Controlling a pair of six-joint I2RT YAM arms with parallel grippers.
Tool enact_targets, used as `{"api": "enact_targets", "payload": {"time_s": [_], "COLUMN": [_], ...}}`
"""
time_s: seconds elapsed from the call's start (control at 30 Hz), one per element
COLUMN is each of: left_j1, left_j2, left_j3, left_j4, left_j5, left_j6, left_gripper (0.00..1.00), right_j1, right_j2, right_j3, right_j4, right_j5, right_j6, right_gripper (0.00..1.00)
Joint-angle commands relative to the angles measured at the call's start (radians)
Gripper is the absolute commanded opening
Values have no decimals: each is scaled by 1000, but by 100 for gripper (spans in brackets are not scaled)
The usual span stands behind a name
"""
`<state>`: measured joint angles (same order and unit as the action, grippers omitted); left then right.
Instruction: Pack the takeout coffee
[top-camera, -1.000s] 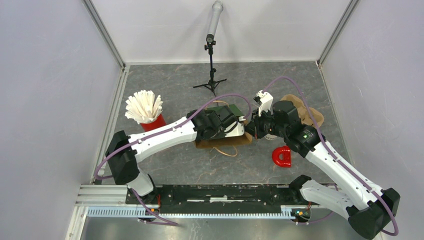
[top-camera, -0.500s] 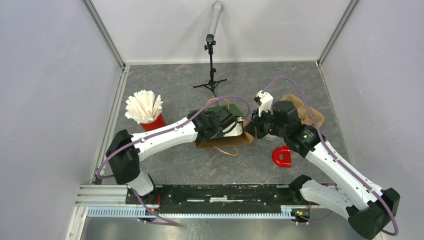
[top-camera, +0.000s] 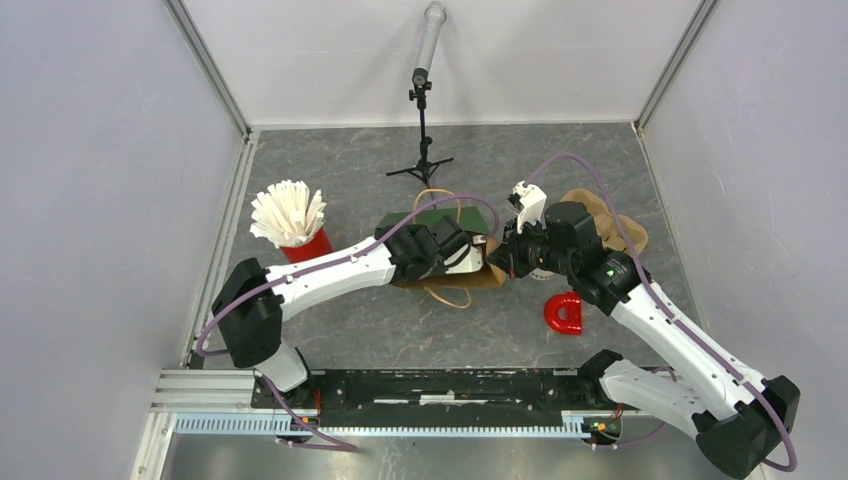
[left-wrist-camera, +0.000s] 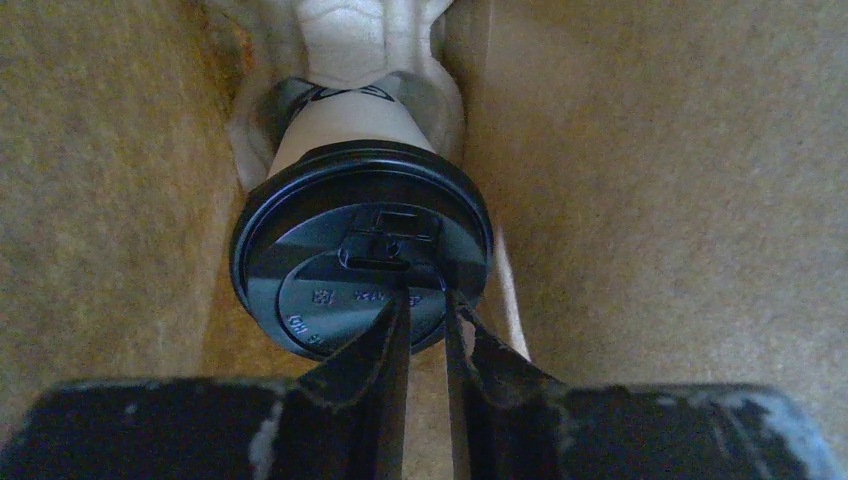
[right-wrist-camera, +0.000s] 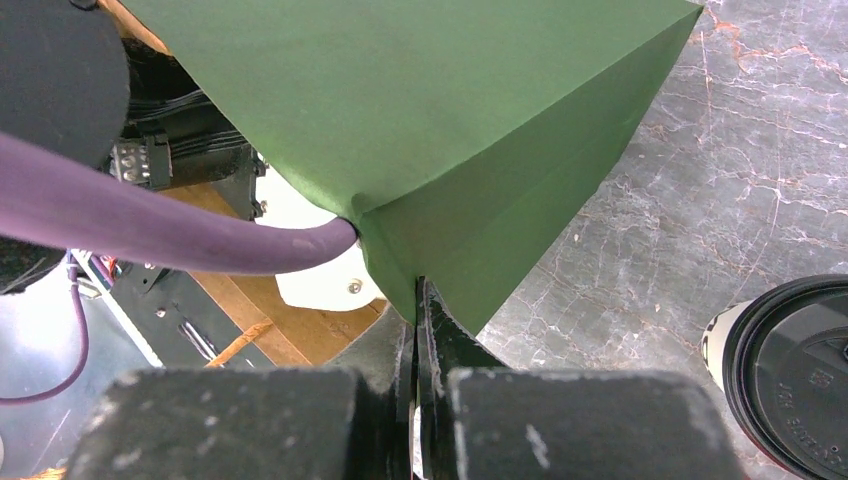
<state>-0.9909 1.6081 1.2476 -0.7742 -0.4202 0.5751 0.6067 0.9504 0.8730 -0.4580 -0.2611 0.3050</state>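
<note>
takeout coffee cup seen deep inside green paper bag, black lid turned toward bag mouth. left claw inside bag, narrowly parted, tips just over lid, nothing held between them. right claw pressed together on bag's mouth edge. bag stood upright on worktop. second lidded cup stood just outside bag, near held edge. judged: insertion nearly done. left to do: left claw drawn out, bag edge freed, second cup possibly packed.
</note>
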Motion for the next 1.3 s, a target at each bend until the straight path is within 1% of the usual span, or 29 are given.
{"api": "enact_targets", "payload": {"time_s": [0.0,0.27,0.53,0.7,0.83,1.0,1.13,1.27], "left_j1": [29,52,51,51,50,49,49,49], "left_j2": [12,19,-34,-85,-124,-153,-135,-109], "left_j3": [-6,24,93,100,53,29,23,22], "left_j4": [55,64,30,-5,-10,-13,-9,30], "left_j5": [-31,-27,71,149,167,161,148,146], "left_j6": [29,36,-56,-129,-149,-139,-109,-103], "left_gripper": [26,29,53,59,60,60,55,51], "right_j1": [4,4,3,3,4,4,4,3], "right_j2": [-12,-21,-23,-4,9,10,11,13], "right_j3": [6,-2,3,9,14,9,6,6], "right_j4": [-42,-38,-36,-20,0,11,14,14], "right_j5": [-26,-28,-3,7,7,5,2,-4], "right_j6": [-7,7,24,45,58,80,85,86], "right_gripper": [0,0,0,0,0,0,0,0]}}
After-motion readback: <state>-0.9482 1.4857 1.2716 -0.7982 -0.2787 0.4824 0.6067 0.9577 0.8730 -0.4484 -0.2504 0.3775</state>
